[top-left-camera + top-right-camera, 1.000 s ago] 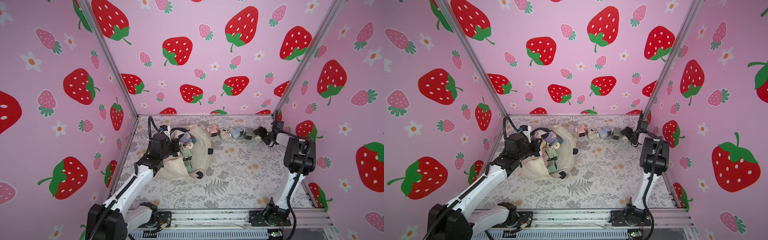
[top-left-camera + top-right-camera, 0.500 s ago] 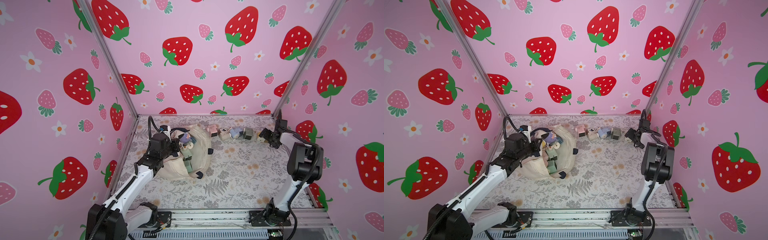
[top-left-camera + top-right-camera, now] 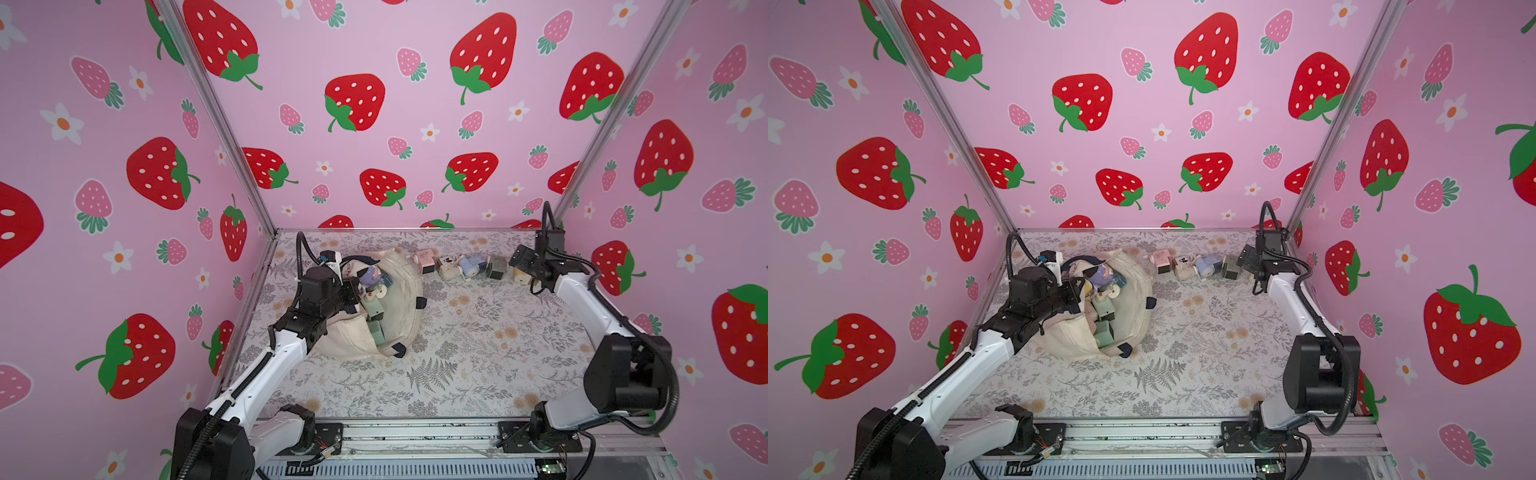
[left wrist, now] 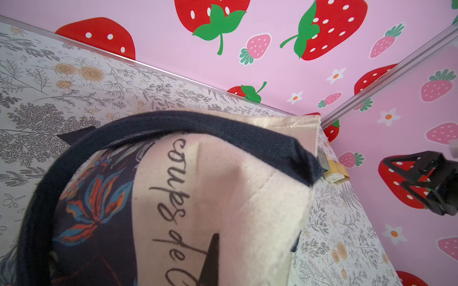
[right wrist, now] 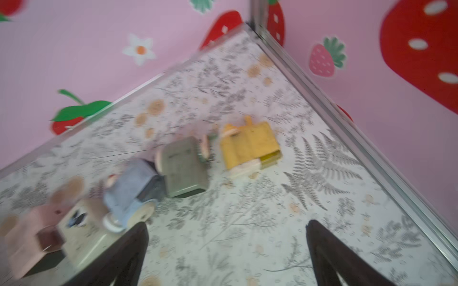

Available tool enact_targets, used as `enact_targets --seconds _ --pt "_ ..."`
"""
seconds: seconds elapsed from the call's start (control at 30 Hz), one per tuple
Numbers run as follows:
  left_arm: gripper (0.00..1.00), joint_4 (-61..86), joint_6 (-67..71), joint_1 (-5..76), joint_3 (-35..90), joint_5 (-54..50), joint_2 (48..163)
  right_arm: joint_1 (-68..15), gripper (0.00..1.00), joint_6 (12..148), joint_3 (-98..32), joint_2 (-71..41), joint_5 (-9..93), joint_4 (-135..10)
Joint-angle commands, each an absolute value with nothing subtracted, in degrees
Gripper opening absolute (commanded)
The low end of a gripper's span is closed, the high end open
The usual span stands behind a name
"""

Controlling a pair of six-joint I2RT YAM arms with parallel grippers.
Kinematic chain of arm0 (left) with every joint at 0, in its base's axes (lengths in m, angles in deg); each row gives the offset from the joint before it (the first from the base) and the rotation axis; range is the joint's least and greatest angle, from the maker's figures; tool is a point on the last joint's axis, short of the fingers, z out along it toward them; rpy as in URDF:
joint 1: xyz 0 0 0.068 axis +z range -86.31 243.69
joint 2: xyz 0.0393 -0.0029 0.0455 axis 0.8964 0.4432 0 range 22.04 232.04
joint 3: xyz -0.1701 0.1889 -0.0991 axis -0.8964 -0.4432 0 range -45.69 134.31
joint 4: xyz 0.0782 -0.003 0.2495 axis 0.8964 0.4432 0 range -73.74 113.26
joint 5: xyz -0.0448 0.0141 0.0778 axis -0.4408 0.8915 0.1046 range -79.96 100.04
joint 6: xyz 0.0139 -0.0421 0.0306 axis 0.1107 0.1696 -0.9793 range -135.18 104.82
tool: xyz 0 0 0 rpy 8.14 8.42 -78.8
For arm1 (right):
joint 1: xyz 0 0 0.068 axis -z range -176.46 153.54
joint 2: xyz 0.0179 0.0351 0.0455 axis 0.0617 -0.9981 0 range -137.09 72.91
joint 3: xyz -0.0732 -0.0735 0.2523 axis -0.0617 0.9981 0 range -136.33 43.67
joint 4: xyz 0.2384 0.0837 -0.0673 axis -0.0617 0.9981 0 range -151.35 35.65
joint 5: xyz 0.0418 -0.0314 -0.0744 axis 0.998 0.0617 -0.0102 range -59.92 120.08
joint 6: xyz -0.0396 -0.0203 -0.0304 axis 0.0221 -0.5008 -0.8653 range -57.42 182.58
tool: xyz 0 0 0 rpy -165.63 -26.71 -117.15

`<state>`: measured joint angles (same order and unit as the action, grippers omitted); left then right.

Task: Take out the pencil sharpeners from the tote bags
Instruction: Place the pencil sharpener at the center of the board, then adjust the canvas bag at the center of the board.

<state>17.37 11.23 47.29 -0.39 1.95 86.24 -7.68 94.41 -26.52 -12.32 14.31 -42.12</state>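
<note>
Drawn back since a second ago, the right claw [image 5: 225,224] hangs released and empty near the yellow sharpener [image 5: 250,146], which ends a row of five pencil sharpeners [image 3: 496,266] on the tabletop [image 3: 478,332] along the back wall. The left claw [image 3: 351,291] stays clenched on the tote bag [image 3: 401,299], with other sharpeners [image 3: 376,307] showing inside

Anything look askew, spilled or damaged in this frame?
Nothing damaged. The tote bag lies slumped on its side, mouth open, a green sharpener showing inside. Five more along the back wall, pink sharpener to yellow sharpener, sit at mixed angles, not squared up.
</note>
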Motion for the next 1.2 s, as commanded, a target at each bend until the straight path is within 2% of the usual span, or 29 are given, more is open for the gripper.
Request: enact_targets --seconds 0.0,0.07,0.17,0.23,0.27,0.37,0.5,0.57,0.8,0.9,1.0,1.17 --pt "0.0 18.2 11.5 46.9 -0.4 0.1 85.5 -15.6 0.99 91.9 -24.6 -7.6 9.6 -45.3" --pt "0.0 18.1 11.6 46.9 -0.6 -0.1 85.5 -21.4 0.99 91.1 -22.8 -5.6 9.8 -47.6" --pt "0.0 17.9 11.7 46.9 -0.5 -0.8 85.9 -29.5 0.99 89.6 -17.4 -3.4 15.3 -55.1" --pt "0.0 18.0 11.7 46.9 -0.8 -1.0 86.0 -34.5 0.89 89.8 -14.1 -3.4 18.9 -59.5" --pt "0.0 17.8 11.9 46.9 -1.4 -0.8 85.8 -36.9 0.87 89.6 -13.1 -4.1 19.8 -60.8" --pt "0.0 15.4 12.5 46.9 -4.0 -0.1 85.4 -44.4 0.8 87.8 -11.8 -7.5 21.2 -62.8" --pt "0.0 15.2 12.7 46.9 -3.5 -1.7 85.8 -54.7 0.76 82.5 -10.9 -13.1 18.0 -65.9" --pt "0.0 15.3 12.8 46.9 -3.3 -2.1 85.7 -57.5 0.75 82.7 -11.2 -16.5 16.1 -66.5" --pt "0.0 15.5 13.1 46.8 -2.9 -2.5 84.9 -66.4 0.63 79.2 -16.2 -29.6 19.8 -71.3" --pt "0.0 15.5 12.9 46.9 -2.5 -2.2 84.2 -70.9 0.63 73.1 -18.4 -32.4 20.9 -74.2" --pt "0.0 15.8 12.4 47.0 -1.6 -1.3 83.6 -73.7 0.65 69.6 -20.9 -34.3 27.4 -74.4" --pt "0.0 13.0 11.8 46.9 -0.9 -0.7 83.9 -73.6 0.76 63.5 -19.8 -33.0 25.6 -76.3"
